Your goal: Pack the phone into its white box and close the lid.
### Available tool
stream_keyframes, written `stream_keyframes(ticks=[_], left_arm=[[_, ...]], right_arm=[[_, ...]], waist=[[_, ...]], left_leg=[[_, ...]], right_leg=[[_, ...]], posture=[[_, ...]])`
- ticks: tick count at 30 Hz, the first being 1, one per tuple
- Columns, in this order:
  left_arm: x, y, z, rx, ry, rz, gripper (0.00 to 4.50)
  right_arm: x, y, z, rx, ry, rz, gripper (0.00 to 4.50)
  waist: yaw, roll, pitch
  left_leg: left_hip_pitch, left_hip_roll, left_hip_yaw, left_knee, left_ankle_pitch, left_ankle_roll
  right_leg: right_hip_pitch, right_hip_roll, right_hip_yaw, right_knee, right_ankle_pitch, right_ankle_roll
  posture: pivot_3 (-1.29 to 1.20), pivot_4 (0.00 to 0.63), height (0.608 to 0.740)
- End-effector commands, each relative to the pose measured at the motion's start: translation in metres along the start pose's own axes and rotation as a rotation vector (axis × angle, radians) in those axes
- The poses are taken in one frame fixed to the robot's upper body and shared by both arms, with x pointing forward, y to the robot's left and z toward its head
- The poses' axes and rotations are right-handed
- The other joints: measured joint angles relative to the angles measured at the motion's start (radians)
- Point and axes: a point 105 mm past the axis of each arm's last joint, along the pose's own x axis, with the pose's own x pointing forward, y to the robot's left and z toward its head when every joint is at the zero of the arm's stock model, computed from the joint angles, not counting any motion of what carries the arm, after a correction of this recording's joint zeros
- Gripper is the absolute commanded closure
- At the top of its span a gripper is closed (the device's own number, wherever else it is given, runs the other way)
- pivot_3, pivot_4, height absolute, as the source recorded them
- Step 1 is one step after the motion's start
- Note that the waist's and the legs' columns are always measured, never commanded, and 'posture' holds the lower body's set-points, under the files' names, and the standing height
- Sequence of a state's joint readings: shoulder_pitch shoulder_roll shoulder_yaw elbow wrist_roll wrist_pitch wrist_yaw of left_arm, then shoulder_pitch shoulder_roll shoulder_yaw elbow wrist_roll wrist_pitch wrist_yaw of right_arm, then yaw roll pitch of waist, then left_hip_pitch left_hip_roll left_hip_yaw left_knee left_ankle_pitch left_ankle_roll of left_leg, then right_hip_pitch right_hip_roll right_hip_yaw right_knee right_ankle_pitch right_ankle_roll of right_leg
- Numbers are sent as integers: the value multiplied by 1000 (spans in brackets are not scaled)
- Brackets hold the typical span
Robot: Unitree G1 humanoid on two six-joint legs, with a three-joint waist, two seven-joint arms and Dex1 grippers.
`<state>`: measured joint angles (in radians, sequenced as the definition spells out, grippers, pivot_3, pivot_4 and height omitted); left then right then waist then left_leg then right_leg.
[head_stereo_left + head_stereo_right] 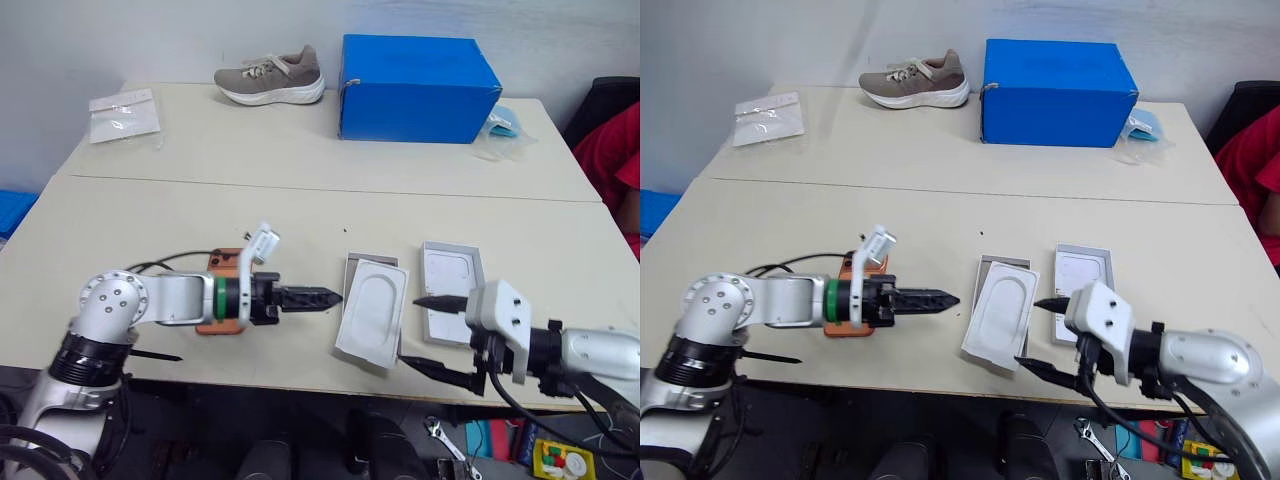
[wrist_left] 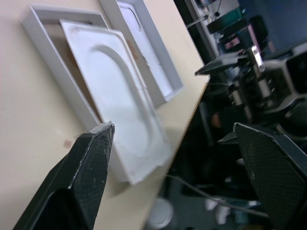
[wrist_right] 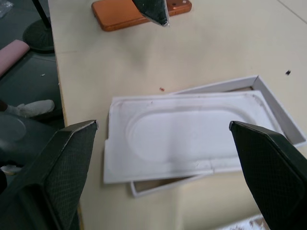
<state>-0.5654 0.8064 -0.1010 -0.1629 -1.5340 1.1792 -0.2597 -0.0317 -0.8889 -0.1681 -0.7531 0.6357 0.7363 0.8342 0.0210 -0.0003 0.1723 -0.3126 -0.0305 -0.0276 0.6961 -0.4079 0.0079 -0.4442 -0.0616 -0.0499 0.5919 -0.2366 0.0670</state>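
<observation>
So the setup is two pale beige tables [image 1: 300, 215] pushed together against a plain wall, with random stuff along the back: a clear plastic bag [image 1: 125, 115], a tan sneaker [image 1: 272, 77] and a big blue cardboard box [image 1: 415, 88].

Going left to right along the front edge: the slim copper-orange phone [image 3: 125, 14] lies flat on the table, mostly tucked behind the left arm in the head views. Nothing is gripping it. The left gripper [image 1: 318, 296] hovers above and just past it, black fingers spread apart with nothing between them, pointing toward the boxes.

Next is the shallow white box [image 3: 268, 103] with its greyish floor. It isn't ready for the phone, because the white moulded insert with the oval recess [image 1: 372, 310] sits skewed on top of it, one end hanging out over the rim toward the table edge. My guess is that has to come off or get seated properly before the phone goes in.

Just beside that is the lid [image 1: 450, 290], a white tray lying inside-up, parked out of the way until the end.

Far right, the right gripper [image 1: 432, 332] hangs near the table edge just in front of the lid, jaws wide open and empty, aimed at the insert. Looks lined up to deal with it.
</observation>
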Motion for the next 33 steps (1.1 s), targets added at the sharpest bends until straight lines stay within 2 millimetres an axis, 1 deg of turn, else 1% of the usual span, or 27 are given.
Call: stream_keyframes(ticks=[1, 3, 5, 7, 12, 17, 21, 26, 28, 31, 33], left_arm=[[-6, -6, 12, 245, -23, -63, 924], [-8, -8, 7, 403, 15, -98, 1533], [-9, -9, 3, 500, 37, -132, 2199], [-9, -8, 5, 541, 26, -140, 2837], [-5, -3, 6, 610, 31, -123, 4463], [-1, -3, 5, 634, 35, -124, 4491], [0, -2, 5, 634, 31, -118, 4491], [0, -1, 5, 633, 29, -108, 4491], [1, -1, 5, 630, 25, -110, 4491], [2, -2, 4, 631, 24, -113, 4491], [4, -1, 3, 631, 26, -118, 4491]], right_arm=[[16, -10, 3, 9, 8, -4, 605], [29, -23, 1, 4, 41, -37, 1258], [39, -33, -3, -14, 81, -69, 1979], [49, -41, -11, -41, 136, -89, 2682], [65, -54, -25, -117, 234, -101, 4453], [78, -72, -25, -162, 258, -128, 4488], [86, -76, -25, -196, 254, -113, 4488], [100, -81, -10, -237, 185, -123, 4488], [101, -85, -5, -245, 169, -135, 4488], [97, -83, -2, -237, 158, -126, 4488], [86, -77, 2, -217, 139, -112, 4488]], waist=[[0, 0, 0], [-1, 0, 1], [-1, 0, 1], [1, 0, 1], [2, 0, 1], [-1, 0, 1], [-1, 0, 1], [-2, 0, 1], [-3, 0, 1], [0, 0, 1], [2, 0, 1]], left_leg=[[0, 0, 0, 0, 0, 0], [-1, 0, 0, 0, 0, 0], [-2, 1, 0, 0, 0, 0], [-2, 0, -1, -1, 0, 0], [-7, 0, -5, 0, 0, 3], [-8, 0, -5, 0, 0, 5], [-8, 0, -5, 0, 0, 6], [-8, 0, -6, 0, 0, 6], [-9, 0, -6, 0, 0, 6], [-9, 0, -6, 0, 0, 6], [-10, 0, -7, 0, 0, 6]], right_leg=[[0, 0, 0, 0, 0, 0], [-1, 0, -1, -1, 0, 0], [-1, 0, -1, -2, 0, -1], [-1, -1, -1, -3, 0, 0], [-3, -3, -4, -5, 0, 1], [-3, -3, -4, -6, 1, 2], [-3, -3, -4, -5, 1, 1], [-3, -3, -4, -2, 1, 2], [-3, -3, -4, -2, 1, 2], [-3, -3, -4, -2, 1, 2], [-4, -3, -5, -2, 1, 2]], posture=[[0, 150, 740], [0, 150, 740], [0, 150, 740], [0, 150, 740], [0, 150, 740], [0, 150, 740], [0, 150, 740], [0, 150, 740], [0, 150, 740], [0, 150, 740], [0, 150, 740]])
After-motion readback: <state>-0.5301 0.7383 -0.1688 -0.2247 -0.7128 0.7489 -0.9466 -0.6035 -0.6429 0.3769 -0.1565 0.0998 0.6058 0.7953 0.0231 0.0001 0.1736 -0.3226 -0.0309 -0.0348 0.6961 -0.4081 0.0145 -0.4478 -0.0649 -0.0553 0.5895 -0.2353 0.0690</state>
